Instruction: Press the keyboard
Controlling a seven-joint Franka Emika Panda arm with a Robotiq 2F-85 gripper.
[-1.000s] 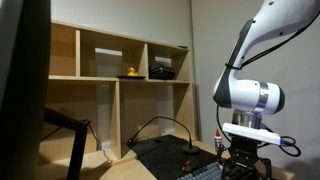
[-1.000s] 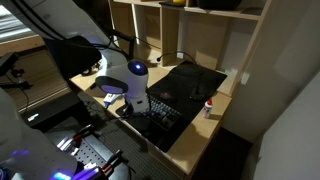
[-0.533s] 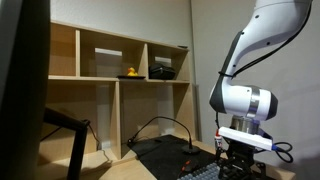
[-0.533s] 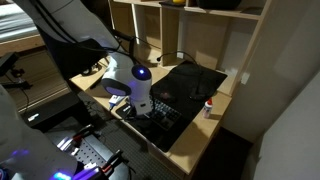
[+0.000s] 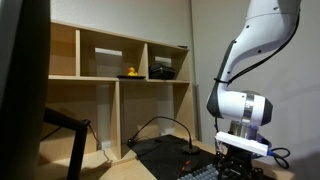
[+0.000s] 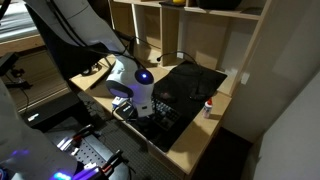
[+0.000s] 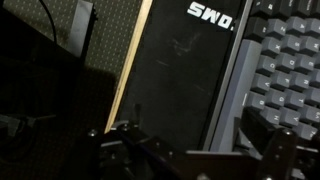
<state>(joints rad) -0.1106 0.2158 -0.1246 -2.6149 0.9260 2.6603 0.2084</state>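
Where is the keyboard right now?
In an exterior view the keyboard lies on the black mat on the desk, partly under the arm; in the wrist view it fills the right side.

One legible marking found: white block lettering point(image 7: 210, 13) reading "SWO", printed on the black mat point(image 7: 175, 80). It lies ahead of the gripper point(image 7: 192, 150), at the top of the wrist view, and runs up to the edge of the keyboard point(image 7: 285, 70). The keyboard's key legends are too blurred to read. Nothing is readable in either exterior view.
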